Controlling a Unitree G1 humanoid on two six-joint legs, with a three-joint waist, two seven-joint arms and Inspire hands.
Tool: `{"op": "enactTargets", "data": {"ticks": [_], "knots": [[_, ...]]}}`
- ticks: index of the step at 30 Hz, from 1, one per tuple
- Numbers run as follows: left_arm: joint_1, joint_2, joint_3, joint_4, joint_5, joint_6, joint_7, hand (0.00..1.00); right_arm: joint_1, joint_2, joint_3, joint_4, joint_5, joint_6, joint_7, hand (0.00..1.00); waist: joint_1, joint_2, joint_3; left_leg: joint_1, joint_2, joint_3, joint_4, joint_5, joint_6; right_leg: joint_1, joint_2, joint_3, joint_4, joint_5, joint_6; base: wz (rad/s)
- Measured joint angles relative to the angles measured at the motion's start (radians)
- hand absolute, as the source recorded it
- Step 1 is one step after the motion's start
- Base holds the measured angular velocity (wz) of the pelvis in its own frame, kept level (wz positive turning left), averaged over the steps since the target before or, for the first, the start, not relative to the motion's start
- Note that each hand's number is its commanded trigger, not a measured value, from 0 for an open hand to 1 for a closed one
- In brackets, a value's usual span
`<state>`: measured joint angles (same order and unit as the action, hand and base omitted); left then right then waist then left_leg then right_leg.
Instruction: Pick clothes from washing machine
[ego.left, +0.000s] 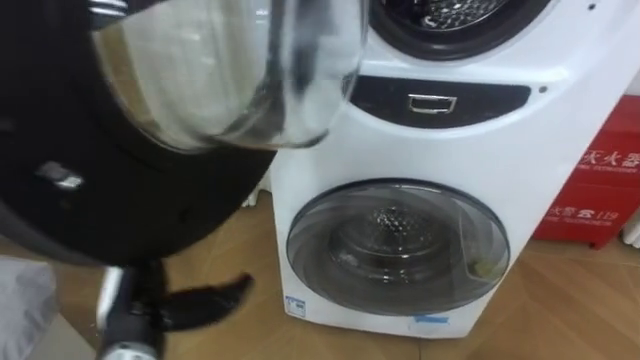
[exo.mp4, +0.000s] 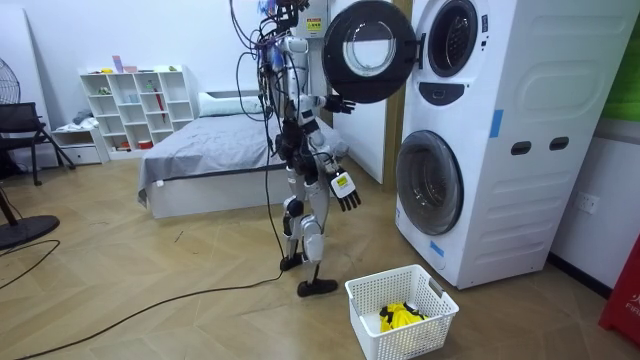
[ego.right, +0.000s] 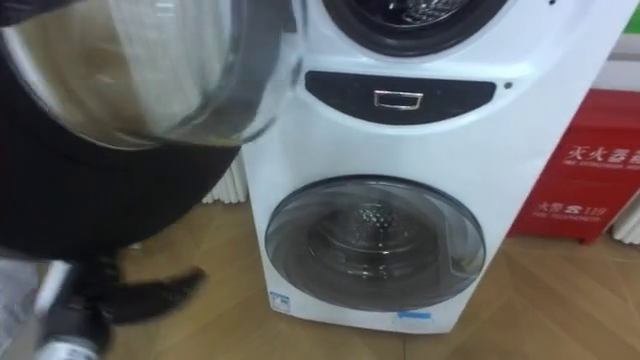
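Two stacked washing machines (exo.mp4: 500, 150) on wood floor (exo.mp4: 150, 300)

Left hand (ego.left: 205, 298) sits low at lower left of the eye view, fingers straight, holding nothing; right hand (exo.mp4: 340, 104) hangs low at hip height in the room view's centre.

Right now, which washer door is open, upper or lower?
The upper door: it stands swung wide out to the side, glass bowl facing the robot. The lower door sits shut, flush against its front.
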<state>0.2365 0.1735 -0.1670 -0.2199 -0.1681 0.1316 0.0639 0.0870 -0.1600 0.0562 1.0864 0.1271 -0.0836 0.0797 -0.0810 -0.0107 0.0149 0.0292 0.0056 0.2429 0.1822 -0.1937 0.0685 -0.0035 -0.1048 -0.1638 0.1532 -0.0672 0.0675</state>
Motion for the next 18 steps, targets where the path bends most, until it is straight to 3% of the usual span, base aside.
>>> {"op": "enactTargets", "data": {"ticks": [3,7,12,18], "knots": [[-0.007,0.027,-0.095,0.000,0.001,-0.018,-0.111,0.00,-0.007,0.000,0.002,0.000,0.008,-0.013,0.000,0.00,-0.027,-0.001,-0.0002,0.005,0.001,0.010,-0.004,0.000,0.000,-0.002,0.001,0.002,0.000,0.001,0.000,-0.10],[-0.043,0.019,-0.160,0.014,0.003,-0.018,-0.182,0.00,-0.008,0.000,0.008,-0.001,0.007,-0.017,-0.003,0.00,-0.052,-0.002,0.0004,0.023,0.005,0.035,-0.019,0.001,-0.003,-0.004,0.005,0.001,0.000,0.003,-0.003,-0.24],[-0.124,0.022,-0.290,0.059,0.003,-0.051,-0.329,0.00,-0.008,0.001,0.039,-0.010,0.008,-0.026,-0.002,0.00,-0.077,-0.007,0.0028,0.056,0.014,0.094,-0.047,-0.005,-0.015,-0.012,0.025,0.033,0.000,0.004,-0.006,-0.38],[-0.141,0.039,-0.331,0.093,0.005,-0.054,-0.420,0.00,-0.007,0.003,0.040,-0.015,0.023,-0.026,0.000,0.00,-0.127,-0.004,0.0001,0.071,0.041,0.143,-0.050,-0.026,-0.040,-0.025,0.055,0.034,-0.003,0.004,-0.022,-0.32]]}}
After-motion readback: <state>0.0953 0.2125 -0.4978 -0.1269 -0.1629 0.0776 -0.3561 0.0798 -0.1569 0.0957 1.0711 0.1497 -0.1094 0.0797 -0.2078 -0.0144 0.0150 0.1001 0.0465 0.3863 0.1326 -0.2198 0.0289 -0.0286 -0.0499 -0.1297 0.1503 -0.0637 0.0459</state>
